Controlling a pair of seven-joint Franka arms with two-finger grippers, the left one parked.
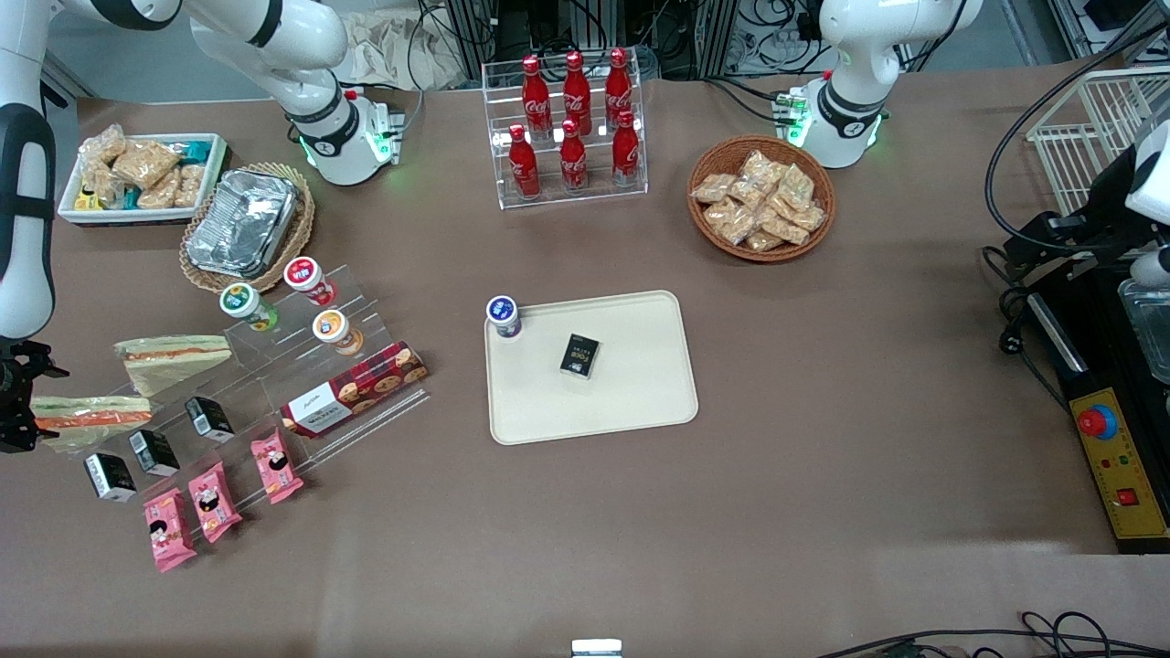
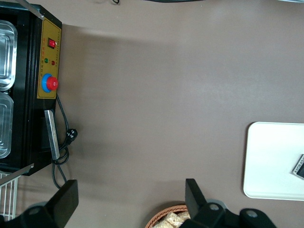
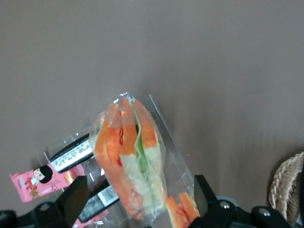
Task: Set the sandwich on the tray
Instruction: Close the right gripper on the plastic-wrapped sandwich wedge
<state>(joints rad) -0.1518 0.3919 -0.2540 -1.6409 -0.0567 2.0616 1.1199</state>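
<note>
The gripper [image 1: 14, 411], at the front view's left edge, is hanging over the sandwich [image 1: 87, 413] with jaws spread, gripping nothing (none lifted yet). The tray [image 1: 640, 402], mid-frame, is waiting, well apart.

Front view: high, angled down over whole table. Right wrist view: close above the sandwich [image 3: 130, 161], gripper [image 3: 137, 199] straddling it. Left wrist view: looks down, sharing the tray [image 2: 270, 161] with front view.
</note>
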